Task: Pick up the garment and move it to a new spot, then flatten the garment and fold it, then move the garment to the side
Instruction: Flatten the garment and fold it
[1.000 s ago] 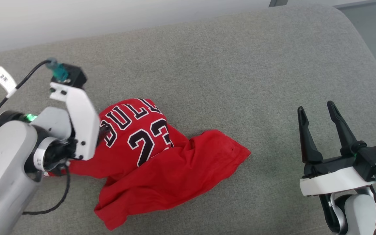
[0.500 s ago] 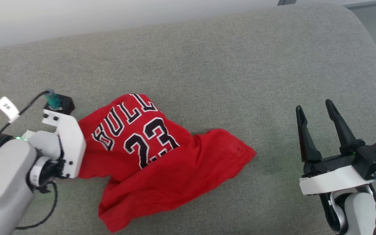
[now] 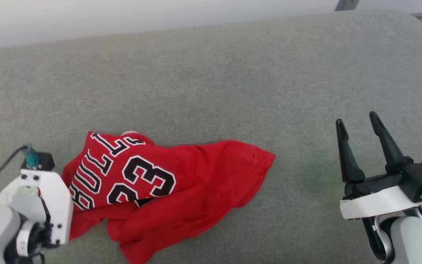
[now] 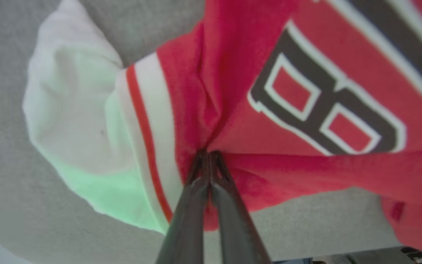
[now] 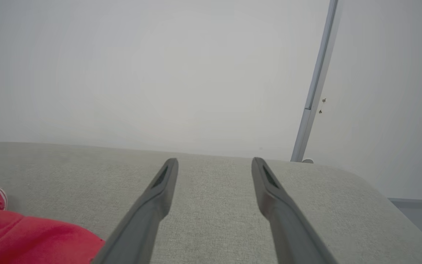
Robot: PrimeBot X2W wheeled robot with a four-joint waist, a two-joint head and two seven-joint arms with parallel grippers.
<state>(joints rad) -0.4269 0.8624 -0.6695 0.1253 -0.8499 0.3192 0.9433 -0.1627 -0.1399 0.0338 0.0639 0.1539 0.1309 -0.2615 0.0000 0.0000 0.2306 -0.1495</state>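
Red garment crumpled on grey cushion, left claw pinching it beside its sleeve, right claw spread, well apart

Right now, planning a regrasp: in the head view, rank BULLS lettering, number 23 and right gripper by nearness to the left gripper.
1. BULLS lettering, beside the left gripper.
2. number 23, middle of the garment.
3. right gripper, open, far right.

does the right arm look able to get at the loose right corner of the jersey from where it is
Probably yes. The right gripper is open, and bare grey cushion lies between it and the near corner of the garment; the left gripper pinches the far end, out of the way.
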